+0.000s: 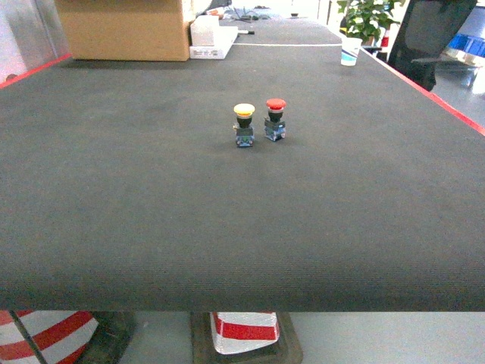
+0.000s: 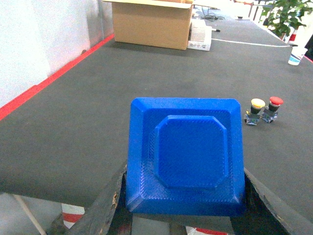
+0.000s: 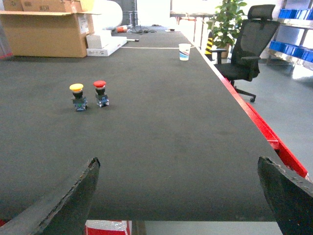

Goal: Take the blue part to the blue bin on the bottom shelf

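The dark table (image 1: 151, 212) fills every view. A cardboard box (image 1: 125, 29) sits at its 11 o'clock corner. The blue part (image 2: 185, 156) is clamped between the left gripper's (image 2: 183, 208) fingers, above the table's near edge. The right gripper (image 3: 178, 196) is spread wide, empty. Yellow button (image 1: 244, 125) and red button (image 1: 275, 119) stand just beside each other mid-table. A paper cup (image 3: 184, 51) stands at 1 o'clock.

Ridged blue plastic part (image 2: 186, 156)
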Robot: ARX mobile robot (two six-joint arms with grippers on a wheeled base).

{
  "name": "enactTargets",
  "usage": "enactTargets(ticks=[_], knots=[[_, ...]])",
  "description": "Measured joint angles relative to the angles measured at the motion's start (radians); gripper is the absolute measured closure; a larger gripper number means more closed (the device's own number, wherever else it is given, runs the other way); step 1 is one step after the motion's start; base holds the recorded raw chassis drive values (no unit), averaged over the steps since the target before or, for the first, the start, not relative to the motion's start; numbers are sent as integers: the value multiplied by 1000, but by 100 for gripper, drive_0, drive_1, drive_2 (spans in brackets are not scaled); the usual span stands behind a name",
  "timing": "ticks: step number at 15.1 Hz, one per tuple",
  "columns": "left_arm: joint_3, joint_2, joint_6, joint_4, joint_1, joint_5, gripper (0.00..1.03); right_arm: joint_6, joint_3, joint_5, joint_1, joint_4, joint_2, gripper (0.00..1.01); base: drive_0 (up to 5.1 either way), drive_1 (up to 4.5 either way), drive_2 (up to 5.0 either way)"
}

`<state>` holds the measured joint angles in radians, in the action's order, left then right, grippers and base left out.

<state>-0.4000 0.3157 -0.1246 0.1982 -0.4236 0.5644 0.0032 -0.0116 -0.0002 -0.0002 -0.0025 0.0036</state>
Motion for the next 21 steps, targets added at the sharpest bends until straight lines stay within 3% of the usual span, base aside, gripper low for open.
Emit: enactTargets(ticks=[21], knots=[[0,0,0,-3,1,0,58,0,0,0,0,-3,1,3,-165,-165,-165]])
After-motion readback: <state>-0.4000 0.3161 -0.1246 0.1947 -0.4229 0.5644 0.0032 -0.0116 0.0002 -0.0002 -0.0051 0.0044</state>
